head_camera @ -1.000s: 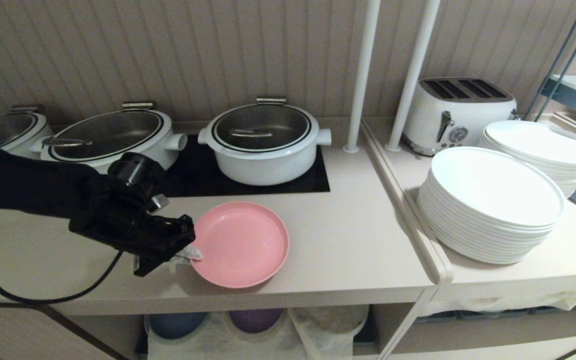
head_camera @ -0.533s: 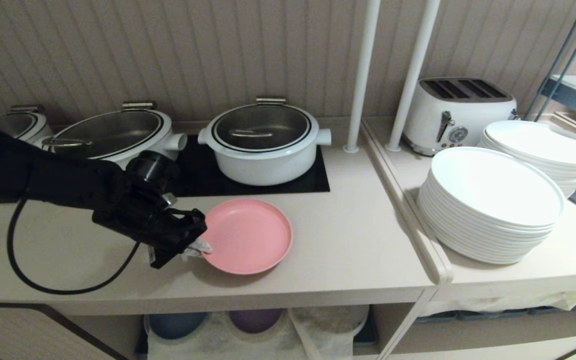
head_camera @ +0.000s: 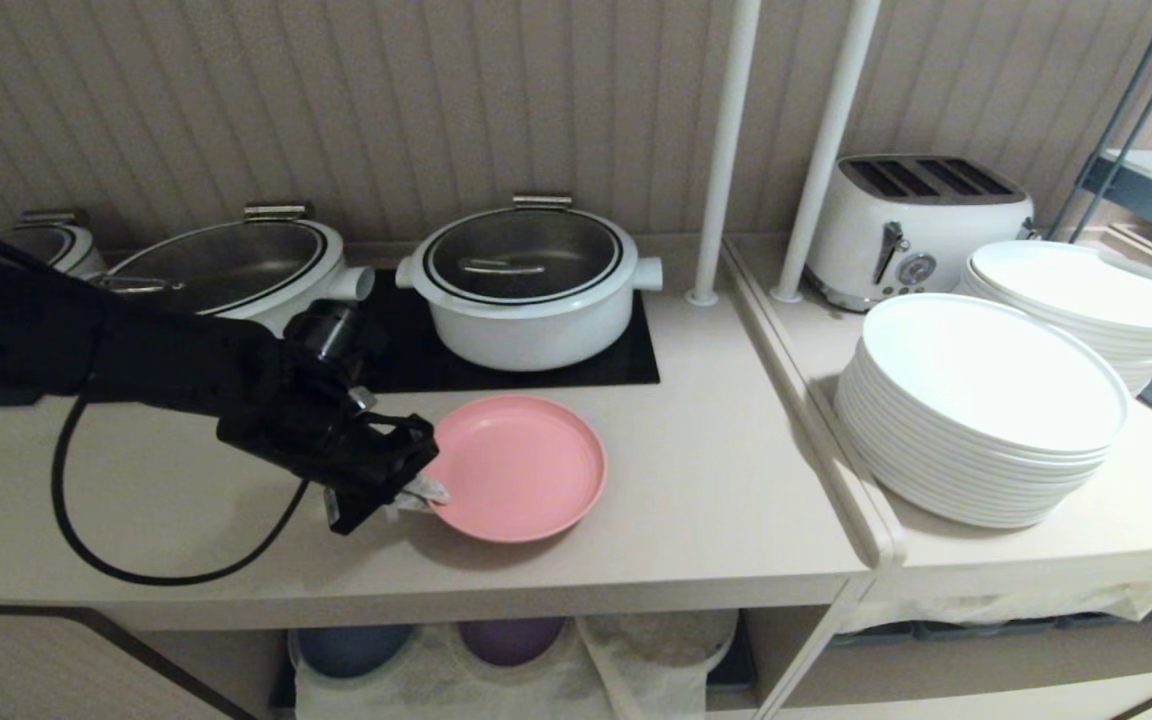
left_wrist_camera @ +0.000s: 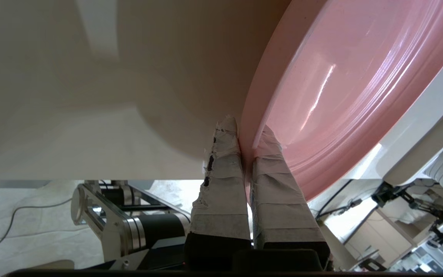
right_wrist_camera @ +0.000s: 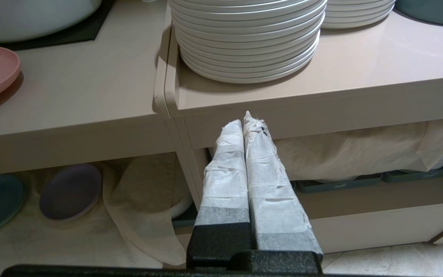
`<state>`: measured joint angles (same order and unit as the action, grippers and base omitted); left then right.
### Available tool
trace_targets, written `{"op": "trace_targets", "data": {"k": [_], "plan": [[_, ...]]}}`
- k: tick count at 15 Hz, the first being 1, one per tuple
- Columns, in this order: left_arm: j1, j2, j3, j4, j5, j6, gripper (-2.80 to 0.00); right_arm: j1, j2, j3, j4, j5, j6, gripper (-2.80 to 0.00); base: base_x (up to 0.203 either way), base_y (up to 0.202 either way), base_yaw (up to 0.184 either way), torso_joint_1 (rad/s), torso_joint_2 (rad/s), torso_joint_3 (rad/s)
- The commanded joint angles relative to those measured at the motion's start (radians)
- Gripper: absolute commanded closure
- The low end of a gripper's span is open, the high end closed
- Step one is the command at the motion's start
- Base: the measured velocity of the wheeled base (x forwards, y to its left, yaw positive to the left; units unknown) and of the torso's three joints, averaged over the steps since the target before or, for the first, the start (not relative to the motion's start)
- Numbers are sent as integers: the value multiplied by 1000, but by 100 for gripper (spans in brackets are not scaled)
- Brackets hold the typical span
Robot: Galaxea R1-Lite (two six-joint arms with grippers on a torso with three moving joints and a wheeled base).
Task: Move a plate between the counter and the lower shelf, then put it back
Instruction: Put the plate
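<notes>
The leftmost pot [head_camera: 41, 245] is mostly hidden behind the black arm; the lower shelf [head_camera: 496, 655] is cut off below. Its blue plate [head_camera: 351, 645] and purple plate [head_camera: 511, 637] show perhaps half.

Your left gripper [head_camera: 423, 492] reaches in from the left, fingers [left_wrist_camera: 221, 173] pinched together; your right gripper [right_wrist_camera: 247, 117] hangs low, fingers closed.

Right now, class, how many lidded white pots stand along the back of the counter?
3: one on the black hob, one to its left, one at the far left, partly hidden by the left arm.
</notes>
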<state>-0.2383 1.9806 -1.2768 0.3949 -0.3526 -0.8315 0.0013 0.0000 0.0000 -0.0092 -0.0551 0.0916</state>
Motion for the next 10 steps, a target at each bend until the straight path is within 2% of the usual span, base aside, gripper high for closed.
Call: {"op": "trace_targets", "data": {"k": [1, 10], "plan": [[-10, 1, -1, 2, -2, -9, 0, 0, 0, -1, -1, 0, 0, 0, 0, 0, 0, 0, 0, 0], [-15, 28, -3, -5, 0, -9, 0, 0, 0, 0, -2, 0, 0, 0, 0, 0, 0, 0, 0, 0]]}}
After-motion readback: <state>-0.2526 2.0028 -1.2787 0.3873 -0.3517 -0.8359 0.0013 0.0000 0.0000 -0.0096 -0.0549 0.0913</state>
